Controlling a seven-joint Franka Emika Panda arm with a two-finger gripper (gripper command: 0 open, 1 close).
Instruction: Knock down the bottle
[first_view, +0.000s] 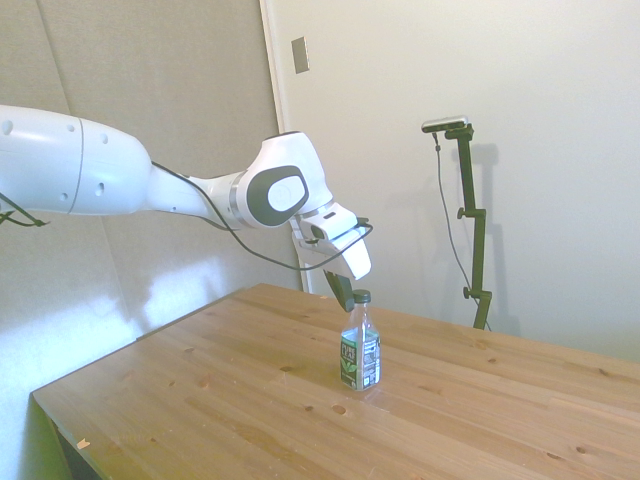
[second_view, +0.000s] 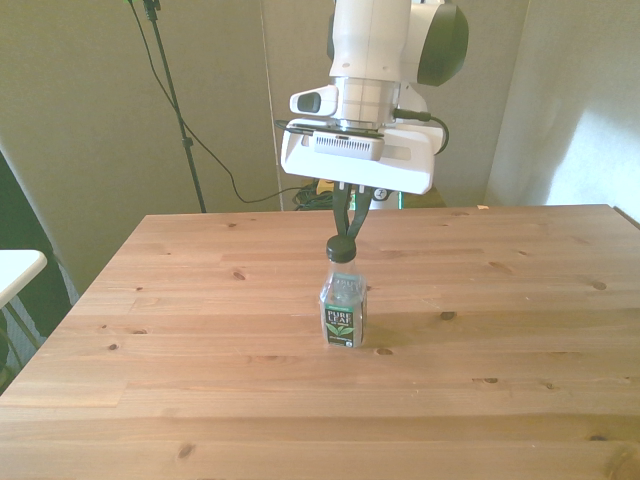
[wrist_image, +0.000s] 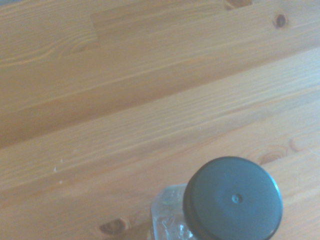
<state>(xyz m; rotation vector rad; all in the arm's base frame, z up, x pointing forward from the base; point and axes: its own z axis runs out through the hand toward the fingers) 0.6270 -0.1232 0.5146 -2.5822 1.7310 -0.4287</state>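
The bottle (first_view: 360, 352) stands upright near the middle of the wooden table (first_view: 200, 400). It is clear plastic with a black cap and a dark green-and-white label. In the front view the bottle (second_view: 343, 312) is just below my gripper (second_view: 341, 238), whose dark fingers meet in a point at the cap, shut on nothing. From the side, the gripper (first_view: 343, 297) hangs tilted, its tips level with the cap and on the side nearer the arm. Whether they touch the cap is unclear. The wrist view shows the black cap (wrist_image: 232, 200) from above, over bare wood.
Bare table (second_view: 500, 330) stretches on every side of the bottle. A white surface edge (second_view: 15, 265) shows at the front view's left, off the table. A black cable (second_view: 215, 160) hangs behind the far edge.
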